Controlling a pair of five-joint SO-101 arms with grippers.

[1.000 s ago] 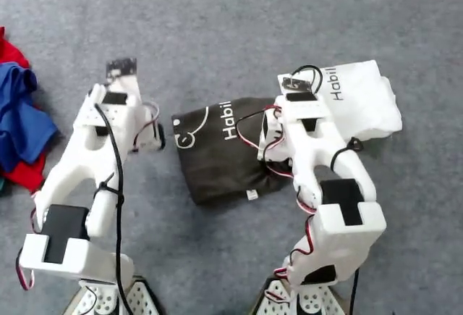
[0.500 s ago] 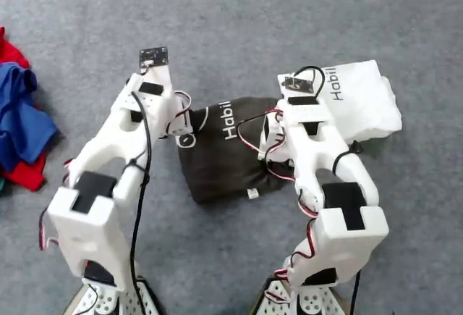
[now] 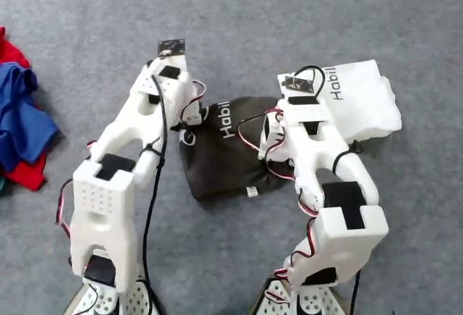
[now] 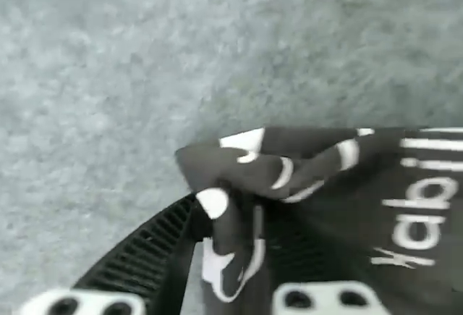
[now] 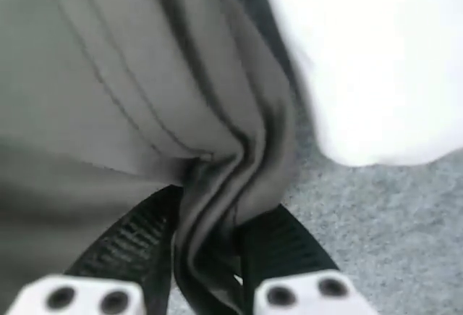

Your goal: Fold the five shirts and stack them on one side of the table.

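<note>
Moved: left gripper (image 3: 192,116) swung to the right, onto the black shirt (image 3: 221,163); right gripper (image 3: 269,137) stayed put.
Left fingers: closing on the black shirt's left corner.
Right fingers: squeezed shut on its bunched right edge.
Black shirt: middle of the frame, on the grey table (image 3: 239,32).
White shirt (image 3: 365,101): folded, upper right, just beside it.
Blue shirt (image 3: 18,116) and red shirt (image 3: 22,174): piled at the left edge.

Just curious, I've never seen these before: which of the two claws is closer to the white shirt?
Right. The right gripper pinches an edge of the black shirt just beside the white shirt; the left gripper is closing on its opposite corner, farther away.
</note>
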